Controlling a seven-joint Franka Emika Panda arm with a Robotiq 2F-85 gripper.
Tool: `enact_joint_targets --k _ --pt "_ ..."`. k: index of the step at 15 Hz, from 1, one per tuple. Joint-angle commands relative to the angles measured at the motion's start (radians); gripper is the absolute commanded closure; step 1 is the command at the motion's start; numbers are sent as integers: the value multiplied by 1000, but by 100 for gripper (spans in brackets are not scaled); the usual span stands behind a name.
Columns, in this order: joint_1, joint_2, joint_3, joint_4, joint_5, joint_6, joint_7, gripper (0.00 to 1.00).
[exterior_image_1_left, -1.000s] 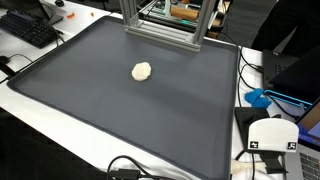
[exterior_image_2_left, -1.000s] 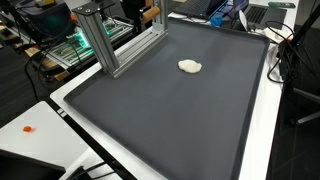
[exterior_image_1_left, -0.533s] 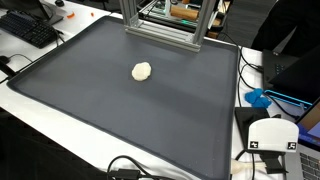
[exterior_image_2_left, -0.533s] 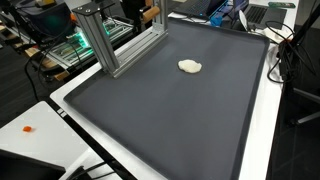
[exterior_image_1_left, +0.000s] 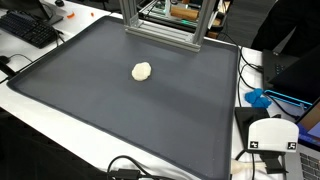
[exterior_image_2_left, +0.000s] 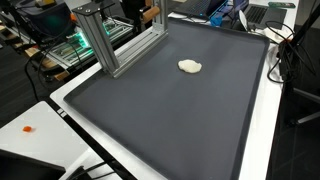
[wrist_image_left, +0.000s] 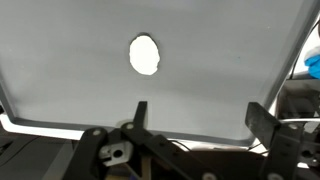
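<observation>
A small pale, lumpy, dough-like object (exterior_image_1_left: 142, 71) lies alone on the dark grey mat (exterior_image_1_left: 90, 110); it also shows in the other exterior view (exterior_image_2_left: 190, 66) and in the wrist view (wrist_image_left: 145, 55). My gripper (wrist_image_left: 200, 118) shows only in the wrist view. Its two fingers are spread wide apart and hold nothing. It hangs high above the mat, with the pale object well ahead of the fingertips. The arm itself is out of sight in both exterior views.
An aluminium frame (exterior_image_1_left: 160, 25) stands at the mat's far edge, also seen in an exterior view (exterior_image_2_left: 110, 40). A keyboard (exterior_image_1_left: 28, 28), cables (exterior_image_1_left: 130, 170), a blue object (exterior_image_1_left: 258, 98) and a white device (exterior_image_1_left: 272, 138) lie around the mat on the white table.
</observation>
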Motion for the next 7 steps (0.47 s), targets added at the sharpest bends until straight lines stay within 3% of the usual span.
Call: enact_joint_targets --k 1,7 --pt "-5 5 2 -2 -12 8 24 0" --pt "-6 12 2 5 -15 9 29 0"
